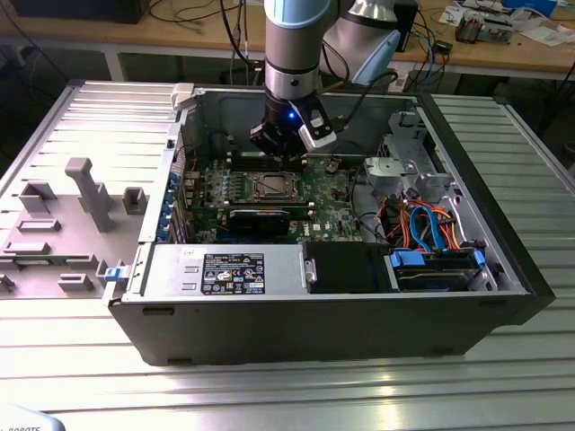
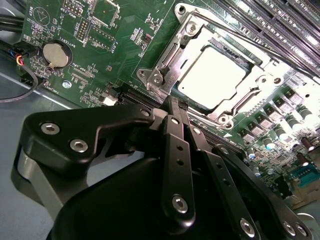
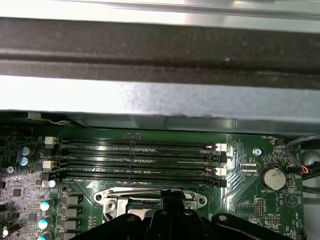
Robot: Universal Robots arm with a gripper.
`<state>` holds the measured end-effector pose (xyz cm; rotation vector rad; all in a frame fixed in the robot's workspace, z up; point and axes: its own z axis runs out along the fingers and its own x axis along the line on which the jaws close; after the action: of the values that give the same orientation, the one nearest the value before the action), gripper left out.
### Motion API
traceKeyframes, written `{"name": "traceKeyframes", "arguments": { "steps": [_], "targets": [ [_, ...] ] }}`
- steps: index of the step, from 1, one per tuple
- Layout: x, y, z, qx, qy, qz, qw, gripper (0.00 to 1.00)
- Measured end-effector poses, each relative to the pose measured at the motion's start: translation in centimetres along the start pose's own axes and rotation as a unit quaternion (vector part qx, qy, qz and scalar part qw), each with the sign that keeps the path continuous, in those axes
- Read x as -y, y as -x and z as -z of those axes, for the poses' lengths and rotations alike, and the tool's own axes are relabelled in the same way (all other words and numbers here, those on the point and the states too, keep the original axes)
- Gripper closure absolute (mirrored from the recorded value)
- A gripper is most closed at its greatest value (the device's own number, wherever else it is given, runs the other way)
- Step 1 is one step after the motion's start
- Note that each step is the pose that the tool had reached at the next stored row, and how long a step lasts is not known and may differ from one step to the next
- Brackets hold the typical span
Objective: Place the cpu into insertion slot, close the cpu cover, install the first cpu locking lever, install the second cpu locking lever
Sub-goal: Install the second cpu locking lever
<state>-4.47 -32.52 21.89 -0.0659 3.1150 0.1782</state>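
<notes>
Your black metal gripper (image 2: 175,107) hangs with its fingers drawn together into one narrow tip, clenched on nothing, poised just above the edge of the square dark insertion slot with its silvery metal rim (image 2: 165,70). In the second wrist view you see the flat square cpu with its dull silver-grey top (image 2: 212,75) lying inside that slot, framed by the thin silvery cpu cover (image 2: 250,87), which lies flat around it with the chip showing through its window. A thin wire locking lever (image 2: 227,27) runs along the far side of the frame. Around the socket the green circuit board (image 2: 115,55) is crowded: a round silver coin battery (image 2: 55,54) on one side, rows of small cylindrical capacitors (image 2: 280,132) on the other. Beyond the socket, in the first wrist view, four long narrow black memory slots (image 3: 137,160) lie parallel, and behind them rises the grey sheet-metal case wall (image 3: 160,100). In the exterior view the open black computer case (image 1: 314,314) sits on a ribbed metal desk (image 1: 287,386).
</notes>
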Motion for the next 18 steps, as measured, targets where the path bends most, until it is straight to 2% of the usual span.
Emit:
{"name": "traceKeyframes", "arguments": {
  "steps": [8, 18],
  "targets": [
    [0.51, -0.02, 0.05, 0.0001, 0.0000, 0.000, 1.00000, 0.89],
    [0.54, -0.02, 0.07, 0.0000, 0.0000, 0.000, 1.00000, 0.89]
  ]
}}
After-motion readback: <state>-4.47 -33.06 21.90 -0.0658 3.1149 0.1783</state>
